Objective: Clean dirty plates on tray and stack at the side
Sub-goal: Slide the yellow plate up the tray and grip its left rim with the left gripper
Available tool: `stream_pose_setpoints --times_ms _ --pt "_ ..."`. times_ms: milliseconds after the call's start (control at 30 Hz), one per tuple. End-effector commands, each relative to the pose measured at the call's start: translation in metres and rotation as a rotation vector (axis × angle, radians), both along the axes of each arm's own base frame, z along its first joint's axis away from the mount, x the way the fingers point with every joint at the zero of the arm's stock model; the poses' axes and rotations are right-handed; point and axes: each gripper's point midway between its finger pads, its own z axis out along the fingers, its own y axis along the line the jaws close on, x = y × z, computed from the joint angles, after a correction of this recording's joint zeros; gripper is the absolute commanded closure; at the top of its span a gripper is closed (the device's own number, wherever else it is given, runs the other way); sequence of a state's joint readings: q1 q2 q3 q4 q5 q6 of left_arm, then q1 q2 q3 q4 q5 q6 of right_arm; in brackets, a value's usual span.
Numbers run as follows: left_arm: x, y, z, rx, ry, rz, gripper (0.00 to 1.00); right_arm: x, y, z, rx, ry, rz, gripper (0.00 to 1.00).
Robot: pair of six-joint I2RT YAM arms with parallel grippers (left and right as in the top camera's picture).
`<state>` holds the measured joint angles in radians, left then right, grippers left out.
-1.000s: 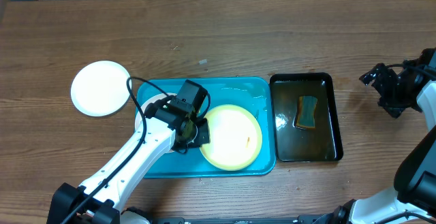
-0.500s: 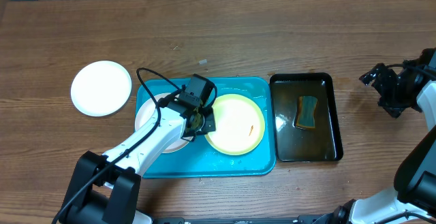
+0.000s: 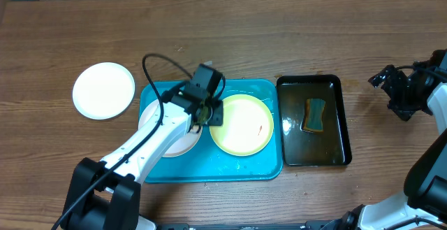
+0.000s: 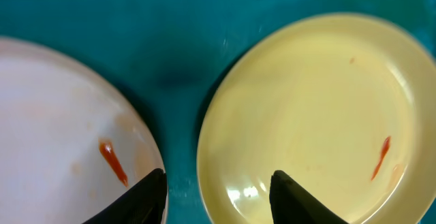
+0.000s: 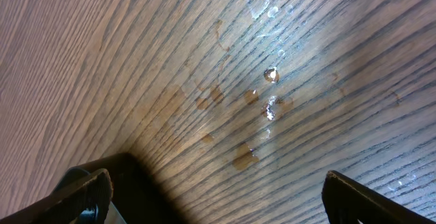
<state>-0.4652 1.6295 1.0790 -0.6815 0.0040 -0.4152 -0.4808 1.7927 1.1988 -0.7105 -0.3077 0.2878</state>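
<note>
Hiding perhaps half the white plate (image 3: 147, 116): left arm (image 3: 155, 136).

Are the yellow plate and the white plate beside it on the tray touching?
Apart. The left wrist view shows a strip of blue tray between the yellow plate and the white plate.

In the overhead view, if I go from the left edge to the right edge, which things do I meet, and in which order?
White plate on the wood → second white plate → pale yellow plate → black tray → right pincer.
</note>
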Motion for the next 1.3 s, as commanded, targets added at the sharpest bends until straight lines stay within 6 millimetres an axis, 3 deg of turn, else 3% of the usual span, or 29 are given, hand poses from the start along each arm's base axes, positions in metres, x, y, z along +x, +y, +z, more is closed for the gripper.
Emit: stream_pose_setpoints --times_ms 0,333,567,1167,1267 --pt "0.024 0.004 0.015 0.076 -0.110 -0.075 0.52 0.006 -0.002 0.006 -0.009 -0.019 0.002 0.00" --pt "0.024 -0.001 -0.025 0.091 -0.026 -0.098 0.54 0.006 -0.002 0.006 -0.010 -0.019 0.002 0.00" --pt "0.022 -0.009 -0.043 0.063 0.019 -0.113 0.64 0.006 -0.002 0.006 -0.009 -0.019 0.002 0.00" --pt "0.019 -0.007 -0.052 0.066 0.044 -0.088 0.75 0.006 -0.002 0.006 -0.009 -0.019 0.002 0.00" --pt "0.018 -0.007 -0.052 0.065 0.045 -0.084 0.82 0.006 -0.002 0.006 -0.009 -0.019 0.002 0.00"
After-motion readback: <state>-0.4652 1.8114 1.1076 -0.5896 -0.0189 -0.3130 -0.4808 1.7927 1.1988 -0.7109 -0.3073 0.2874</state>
